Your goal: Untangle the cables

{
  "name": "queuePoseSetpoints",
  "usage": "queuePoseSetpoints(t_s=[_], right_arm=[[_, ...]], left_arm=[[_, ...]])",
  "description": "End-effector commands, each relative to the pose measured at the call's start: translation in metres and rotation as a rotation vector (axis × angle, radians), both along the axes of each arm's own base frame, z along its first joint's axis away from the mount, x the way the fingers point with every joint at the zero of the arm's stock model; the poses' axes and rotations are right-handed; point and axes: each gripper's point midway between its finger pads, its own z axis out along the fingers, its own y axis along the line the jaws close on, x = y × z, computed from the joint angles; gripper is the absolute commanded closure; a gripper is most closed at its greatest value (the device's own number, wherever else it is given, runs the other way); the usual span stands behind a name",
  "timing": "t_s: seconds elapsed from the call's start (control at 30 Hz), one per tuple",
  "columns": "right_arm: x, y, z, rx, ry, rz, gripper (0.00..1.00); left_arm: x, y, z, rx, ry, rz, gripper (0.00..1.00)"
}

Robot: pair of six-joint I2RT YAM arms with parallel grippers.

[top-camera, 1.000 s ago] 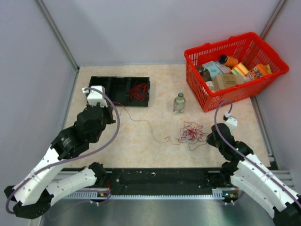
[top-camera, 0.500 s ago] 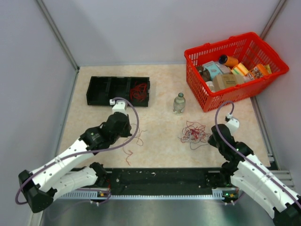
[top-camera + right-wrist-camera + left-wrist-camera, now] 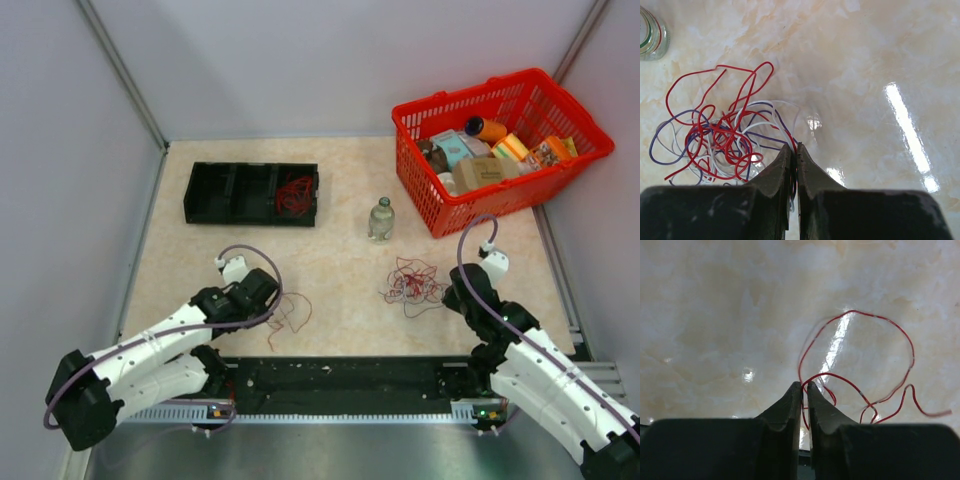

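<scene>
One red cable [image 3: 291, 314] lies by itself in loose loops near the table's front left; in the left wrist view this red cable [image 3: 856, 312] curls just ahead of the jaws. My left gripper [image 3: 270, 296] [image 3: 804, 385] stands barely open, and a strand runs loose through the narrow gap. At right centre lies a tangle of red, white and dark blue cables [image 3: 412, 282] [image 3: 722, 135]. My right gripper [image 3: 452, 293] [image 3: 795, 146] is shut on strands at the tangle's right edge.
A black compartment tray [image 3: 205, 195] at the back left holds a bunch of red wire [image 3: 295, 194] in its right end. A small glass bottle [image 3: 381, 218] [image 3: 651, 27] stands mid-table. A red basket [image 3: 560, 95] of groceries fills the back right corner.
My left arm has drawn back from beside the tray to the front left, taking one red cable out of the tangle, and its jaws have just parted. The right arm has held still.
</scene>
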Motion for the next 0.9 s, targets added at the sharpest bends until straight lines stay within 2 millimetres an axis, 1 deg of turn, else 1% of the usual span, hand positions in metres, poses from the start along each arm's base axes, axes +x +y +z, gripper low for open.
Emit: queuePoseSetpoints(t_s=[0.0, 0.07, 0.13, 0.2, 0.3, 0.4, 0.5, 0.53, 0.57, 0.6, 0.67, 0.77, 0.87], right_arm=[[0.007, 0.002, 0.007, 0.007, -0.03, 0.0, 1.0], [0.007, 0.002, 0.006, 0.008, -0.031, 0.002, 1.0], [0.007, 0.002, 0.006, 0.007, -0.031, 0.004, 1.0], [0.007, 0.003, 0.006, 0.008, -0.032, 0.007, 1.0], [0.007, 0.003, 0.005, 0.005, -0.029, 0.01, 1.0], [0.007, 0.003, 0.006, 0.008, -0.031, 0.014, 1.0], [0.007, 0.004, 0.006, 0.011, -0.032, 0.018, 1.0], [0.007, 0.005, 0.006, 0.012, -0.031, 0.021, 1.0], [0.007, 0.005, 0.006, 0.011, -0.031, 0.02, 1.0], [0.008, 0.005, 0.006, 0.011, -0.033, 0.02, 1.0], [0.007, 0.005, 0.006, 0.01, -0.032, 0.021, 1.0], [0.008, 0.005, 0.006, 0.011, -0.034, 0.025, 1.0], [0.008, 0.006, 0.006, 0.013, -0.032, 0.029, 1.0]], left_arm=[[0.009, -0.004, 0.001, -0.131, -0.063, 0.168, 0.79], [0.009, -0.009, -0.004, -0.16, -0.062, 0.158, 0.7], [0.007, -0.014, -0.009, -0.178, -0.044, 0.148, 0.57], [0.003, -0.019, -0.015, -0.181, -0.007, 0.127, 0.5], [0.001, -0.028, -0.014, -0.186, 0.032, 0.091, 0.39], [0.004, -0.04, -0.001, -0.192, 0.034, 0.005, 0.39], [0.005, -0.046, 0.009, -0.196, 0.03, -0.052, 0.38], [0.006, -0.05, 0.011, -0.202, 0.017, -0.089, 0.26], [0.006, -0.051, 0.012, -0.198, 0.009, -0.116, 0.1], [0.007, -0.05, 0.013, -0.183, 0.004, -0.134, 0.09], [0.008, -0.055, 0.013, -0.179, -0.007, -0.195, 0.09], [0.002, -0.061, 0.002, -0.162, 0.061, -0.244, 0.11], [-0.001, -0.062, -0.01, -0.14, 0.114, -0.25, 0.16]])
